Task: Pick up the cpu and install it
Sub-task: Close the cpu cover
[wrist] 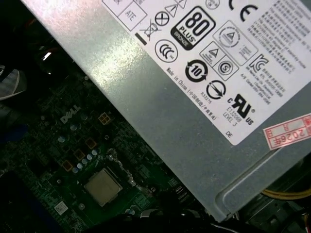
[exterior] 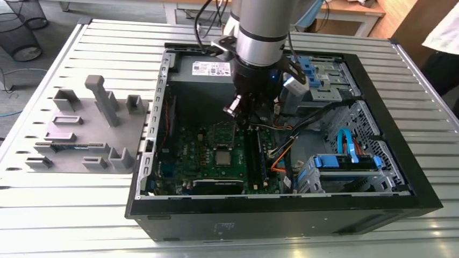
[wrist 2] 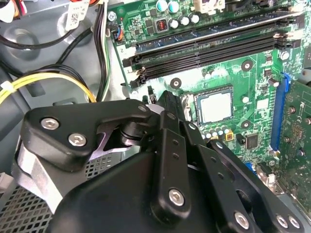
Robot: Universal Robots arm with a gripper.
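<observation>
The cpu (exterior: pixel 224 157) is a small silver square lying flat in its socket on the green motherboard (exterior: pixel 190 161) inside the open computer case (exterior: pixel 287 215). It also shows in the second wrist view as the cpu (wrist 2: pixel 216 107) and in the first wrist view as the cpu (wrist: pixel 103 187). My gripper (exterior: pixel 242 122) hangs over the motherboard, a little above the cpu and toward the back of the case. In the second wrist view the gripper (wrist 2: pixel 163 99) has its black links beside the socket, apart from the chip.
A silver power supply (exterior: pixel 208 70) fills the case's back corner, close to the arm. Long black memory slots (wrist 2: pixel 209 46) run beside the socket. Cables and blue drive bays (exterior: pixel 344 161) crowd the exterior view's right. A grey parts fixture (exterior: pixel 86 129) sits left of the case. A person (exterior: pixel 444 32) stands at the far right.
</observation>
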